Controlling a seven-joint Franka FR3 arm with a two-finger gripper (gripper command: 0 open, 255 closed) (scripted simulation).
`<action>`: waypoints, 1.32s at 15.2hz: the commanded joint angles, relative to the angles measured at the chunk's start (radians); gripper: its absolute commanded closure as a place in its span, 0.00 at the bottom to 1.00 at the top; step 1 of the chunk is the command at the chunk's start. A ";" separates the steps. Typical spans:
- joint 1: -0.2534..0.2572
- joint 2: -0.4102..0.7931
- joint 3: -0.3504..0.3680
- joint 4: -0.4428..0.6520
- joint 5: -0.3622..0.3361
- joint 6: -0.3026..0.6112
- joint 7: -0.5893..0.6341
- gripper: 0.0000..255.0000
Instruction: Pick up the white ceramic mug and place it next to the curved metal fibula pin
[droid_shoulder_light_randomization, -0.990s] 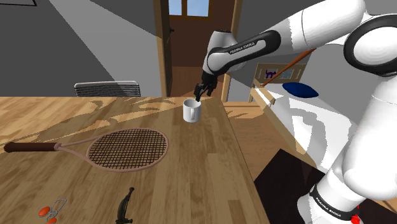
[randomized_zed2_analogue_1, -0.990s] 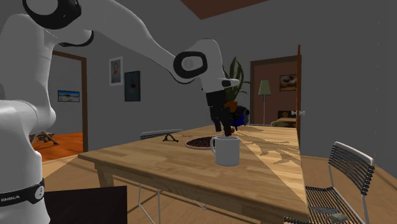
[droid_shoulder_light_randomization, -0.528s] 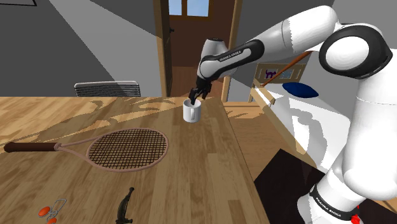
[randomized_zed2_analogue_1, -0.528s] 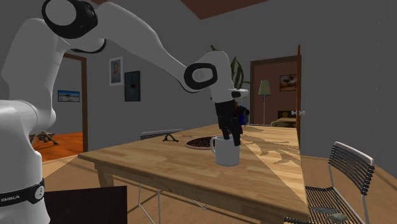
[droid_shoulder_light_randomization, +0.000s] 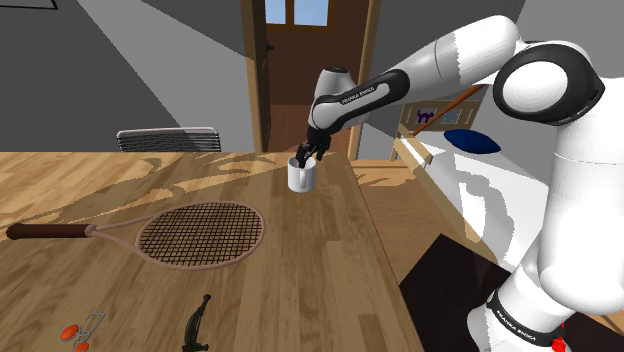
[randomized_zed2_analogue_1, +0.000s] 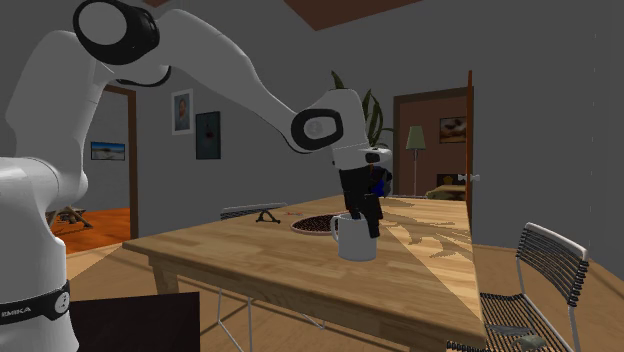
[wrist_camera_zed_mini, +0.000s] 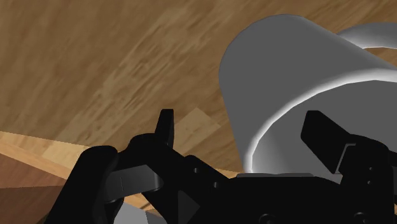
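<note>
The end effector (droid_shoulder_light_randomization: 306, 153) is open, with its two fingers wide apart at the rim of the mug (droid_shoulder_light_randomization: 301, 177). One finger is outside the mug's wall and the other looks to be inside. I cannot tell if they touch it. The mug is white, stands upright and has a handle. It sits near the far end of the desk (droid_shoulder_light_randomization: 330, 290) in the shoulder view. A racket (droid_shoulder_light_randomization: 200, 235) lies between the mug and the small pin (droid_shoulder_light_randomization: 86, 327), which is well apart from the mug. A chair (droid_shoulder_light_randomization: 168, 139) stands behind the desk.
</note>
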 joint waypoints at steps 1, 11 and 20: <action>0.000 0.000 0.000 0.000 0.000 0.000 0.000 0.00; 0.000 0.000 0.000 0.000 0.000 0.000 0.000 1.00; 0.000 -0.044 -0.001 0.048 -0.004 -0.092 0.005 1.00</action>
